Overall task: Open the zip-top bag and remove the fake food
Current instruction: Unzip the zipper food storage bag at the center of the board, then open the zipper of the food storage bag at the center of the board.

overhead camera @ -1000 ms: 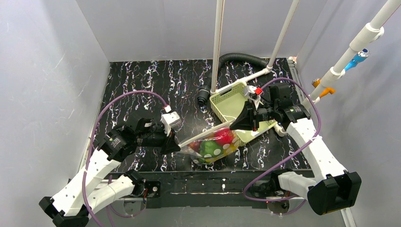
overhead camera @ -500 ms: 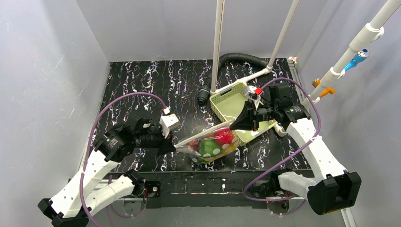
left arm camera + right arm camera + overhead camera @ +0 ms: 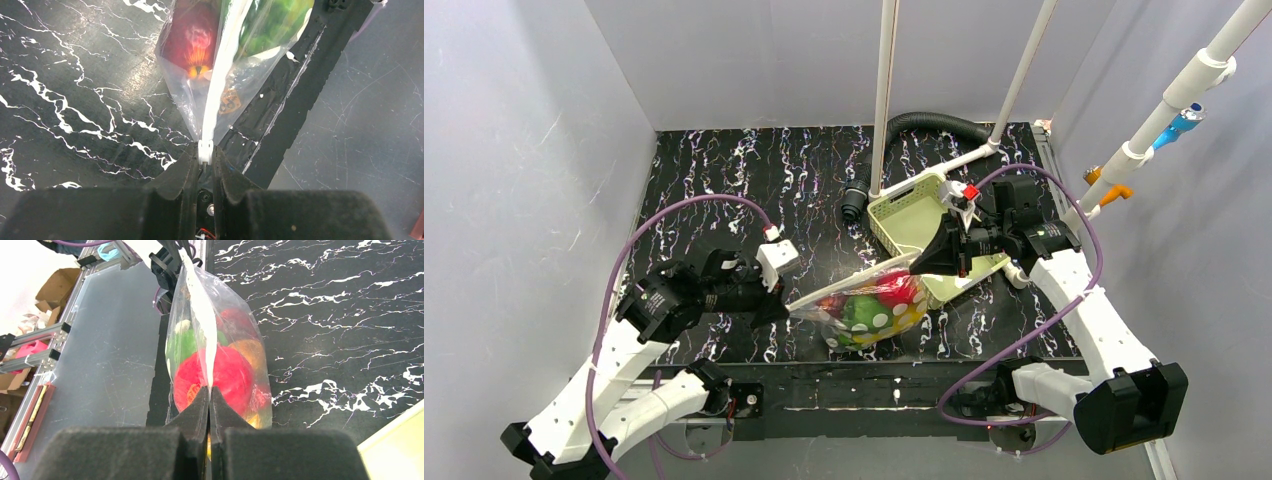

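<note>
Left gripper (image 3: 205, 156) and right gripper (image 3: 209, 392), both pinched on opposite ends of one zip-top bag (image 3: 871, 297).

Lab enclosure: grey walls (image 3: 524, 150), PVC piping (image 3: 1024, 70).

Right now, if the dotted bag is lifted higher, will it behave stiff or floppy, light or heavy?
Probably floppy: the zip-top bag hangs creased below its zip strip, pinched at both ends. Likely bottom-heavy, since the fake food bulges low. The glossy film may slip.
</note>
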